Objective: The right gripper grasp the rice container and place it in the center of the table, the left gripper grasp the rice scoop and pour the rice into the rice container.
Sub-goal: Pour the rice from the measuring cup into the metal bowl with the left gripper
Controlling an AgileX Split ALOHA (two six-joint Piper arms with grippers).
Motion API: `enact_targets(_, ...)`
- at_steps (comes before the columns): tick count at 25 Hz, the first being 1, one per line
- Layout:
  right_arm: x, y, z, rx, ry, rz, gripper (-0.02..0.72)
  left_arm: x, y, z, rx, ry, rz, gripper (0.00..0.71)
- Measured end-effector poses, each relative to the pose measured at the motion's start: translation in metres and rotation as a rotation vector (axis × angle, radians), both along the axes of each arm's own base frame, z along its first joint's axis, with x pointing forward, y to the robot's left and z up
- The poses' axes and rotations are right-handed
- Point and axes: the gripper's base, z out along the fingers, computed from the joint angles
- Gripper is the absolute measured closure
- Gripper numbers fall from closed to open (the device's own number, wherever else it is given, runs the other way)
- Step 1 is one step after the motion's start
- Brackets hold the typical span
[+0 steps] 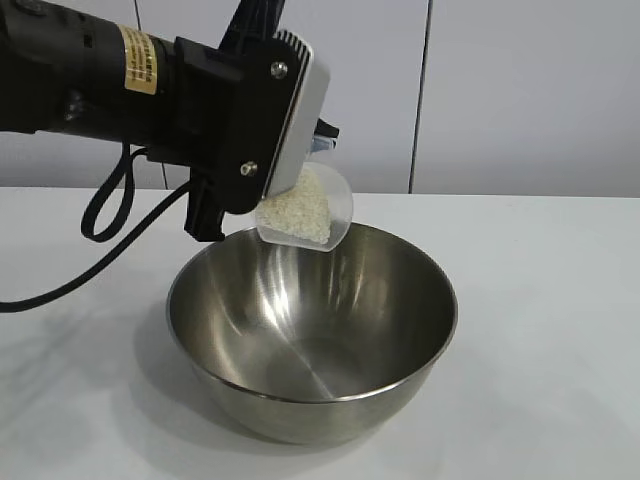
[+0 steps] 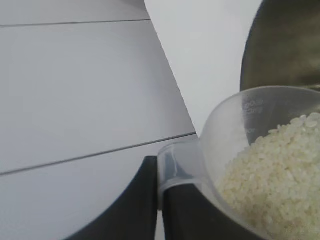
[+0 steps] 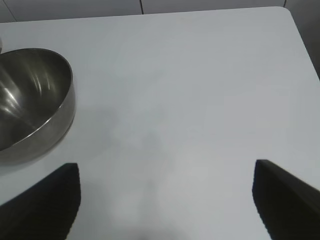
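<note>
Sitting mid-desk (image 1: 560, 300) was the rice container (image 1: 312, 330), upright, interior looked empty, no grains seen on the bottom. L tool (image 2: 159, 210) came in from the exterior view's left, pinched tight on the rice scoop (image 1: 305, 208) by its handle, holding it tilted over the container's far rim w/ lip angled down. Rice (image 1: 298, 212) was heaped toward the lip, still inside the scoop. R tool (image 3: 165, 200) hung above bare desk beside the container, fingers spread wide, nothing held.
</note>
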Motion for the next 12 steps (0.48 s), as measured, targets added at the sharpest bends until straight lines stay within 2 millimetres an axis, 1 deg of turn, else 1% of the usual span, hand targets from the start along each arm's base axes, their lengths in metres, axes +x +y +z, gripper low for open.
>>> enact_targets(2, 0.0, 0.0, 0.0, 0.0, 0.0, 0.0, 0.064, 0.0018, 0.0012, 0.0015, -0.058, 0.039, 0.036, 0.703)
enact_targets(5, 0.0, 0.0, 0.0, 0.0, 0.0, 0.0, 0.064, 0.0019, 0.0008, 0.003, -0.071, 0.026, 0.024, 0.703)
enact_targets(12, 0.0, 0.0, 0.0, 0.0, 0.0, 0.0, 0.064, -0.0029, -0.0028, 0.002, 0.006, -0.043, -0.077, 0.703)
